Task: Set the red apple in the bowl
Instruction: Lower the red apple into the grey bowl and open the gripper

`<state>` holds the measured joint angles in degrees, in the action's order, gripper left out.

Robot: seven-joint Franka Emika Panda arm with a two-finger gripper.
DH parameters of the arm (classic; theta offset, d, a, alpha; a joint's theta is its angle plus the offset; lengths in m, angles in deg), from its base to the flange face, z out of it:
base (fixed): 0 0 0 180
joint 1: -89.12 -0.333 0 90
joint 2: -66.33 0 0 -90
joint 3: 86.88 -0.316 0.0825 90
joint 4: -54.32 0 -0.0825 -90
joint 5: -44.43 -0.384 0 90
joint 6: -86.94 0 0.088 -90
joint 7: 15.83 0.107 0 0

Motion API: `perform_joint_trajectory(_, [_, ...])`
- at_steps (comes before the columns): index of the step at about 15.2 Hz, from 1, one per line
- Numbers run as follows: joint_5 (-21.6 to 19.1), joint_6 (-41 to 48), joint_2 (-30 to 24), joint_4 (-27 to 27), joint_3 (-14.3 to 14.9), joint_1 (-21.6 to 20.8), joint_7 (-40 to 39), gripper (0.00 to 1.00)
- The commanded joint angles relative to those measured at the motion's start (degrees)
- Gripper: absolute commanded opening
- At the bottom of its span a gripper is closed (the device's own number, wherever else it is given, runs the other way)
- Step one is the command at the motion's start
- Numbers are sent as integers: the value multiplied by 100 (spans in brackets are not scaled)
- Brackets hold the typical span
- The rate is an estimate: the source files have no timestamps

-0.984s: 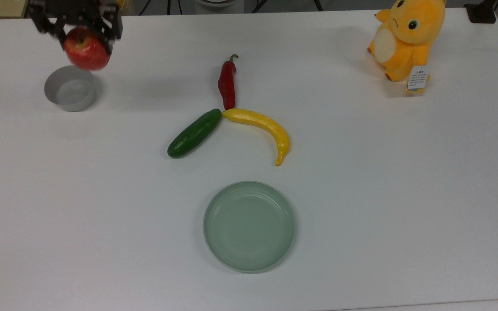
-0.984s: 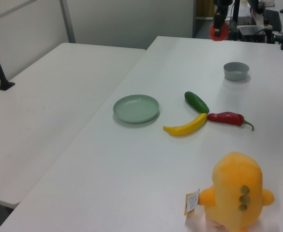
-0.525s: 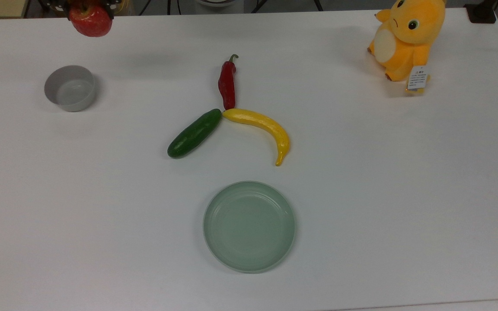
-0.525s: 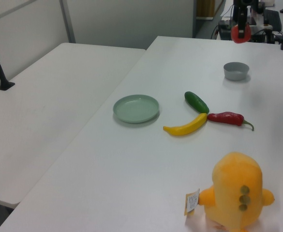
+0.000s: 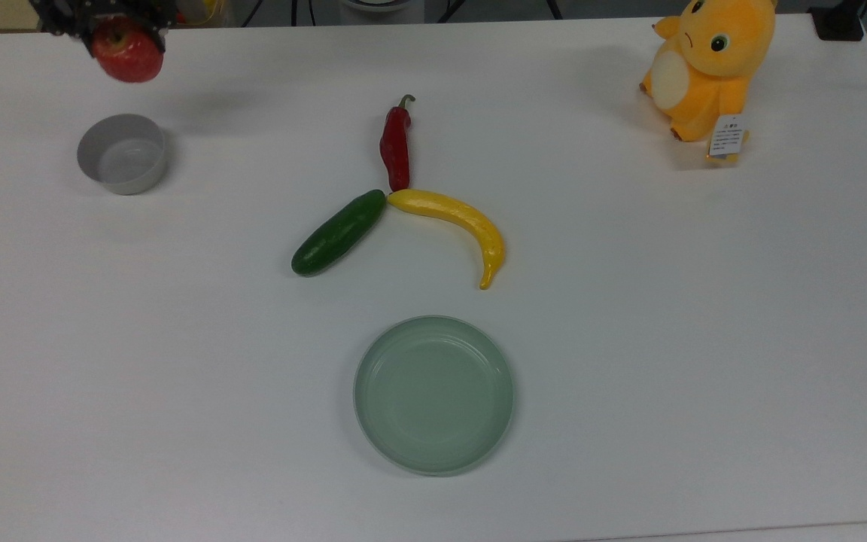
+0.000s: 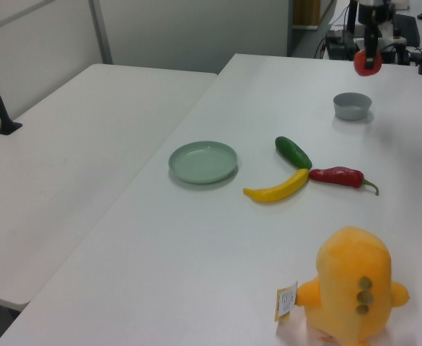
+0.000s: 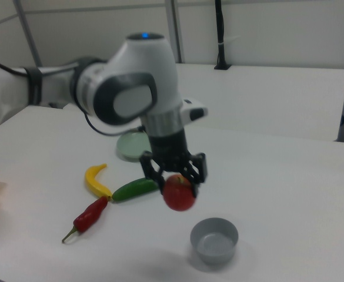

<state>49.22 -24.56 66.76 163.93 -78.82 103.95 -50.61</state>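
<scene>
My gripper (image 5: 122,30) (image 7: 175,179) (image 6: 368,56) is shut on the red apple (image 5: 128,54) (image 7: 179,192) (image 6: 366,63), which hangs in the air above the table. The light-grey bowl (image 5: 122,153) (image 7: 214,240) (image 6: 352,106) stands empty on the table. In the top view the apple is above the bowl in the picture, near the table's far edge. From the right view it hangs up and to the left of the bowl, clear of its rim.
A red chili pepper (image 5: 395,143), a green cucumber (image 5: 338,232) and a yellow banana (image 5: 458,226) meet at mid-table. A pale-green dish (image 5: 433,394) lies in front of them. An orange plush toy (image 5: 707,65) sits at the top view's far right corner.
The apple and gripper swung from over the bowl's far rim up toward the table's far edge, then came back left and slightly down toward the bowl. The bowl has not moved.
</scene>
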Motion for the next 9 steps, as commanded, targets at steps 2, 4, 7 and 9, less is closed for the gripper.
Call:
perform_joint_trajectory(2, [31,-1276,228,430,46,214,-178,30])
perform_joint_trajectory(4, [31,-1706,413,561,46,223,-178,30])
perform_joint_trajectory(7, [31,-2401,746,728,46,240,-170,30])
perform_joint_trajectory(9, [31,-2613,949,738,46,249,-170,30])
